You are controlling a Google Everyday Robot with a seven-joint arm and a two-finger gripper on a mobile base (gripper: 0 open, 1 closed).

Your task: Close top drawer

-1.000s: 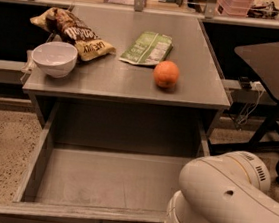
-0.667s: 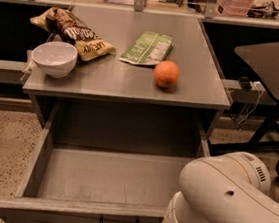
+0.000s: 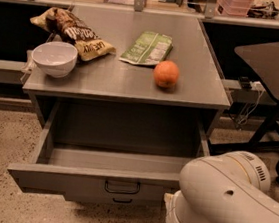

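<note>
The top drawer (image 3: 71, 182) is a wide grey box under the grey table (image 3: 113, 78), pulled partway out toward me. Its flat front panel carries a small dark bar handle (image 3: 122, 187), and the inside (image 3: 119, 160) holds nothing that I can see. My white arm (image 3: 224, 204) fills the lower right, in front of the front panel's right end. My gripper is partly hidden behind the arm.
On the tabletop are a white bowl (image 3: 54, 57), a brown chip bag (image 3: 75, 33), a green packet (image 3: 147, 48) and an orange (image 3: 166, 74). A second dark handle (image 3: 122, 200) shows just under the front panel. A black side table (image 3: 276, 63) stands at the right. The floor is speckled.
The drawer's front panel has moved in toward the table, so less of the inside shows. My arm has stayed about where it was.
</note>
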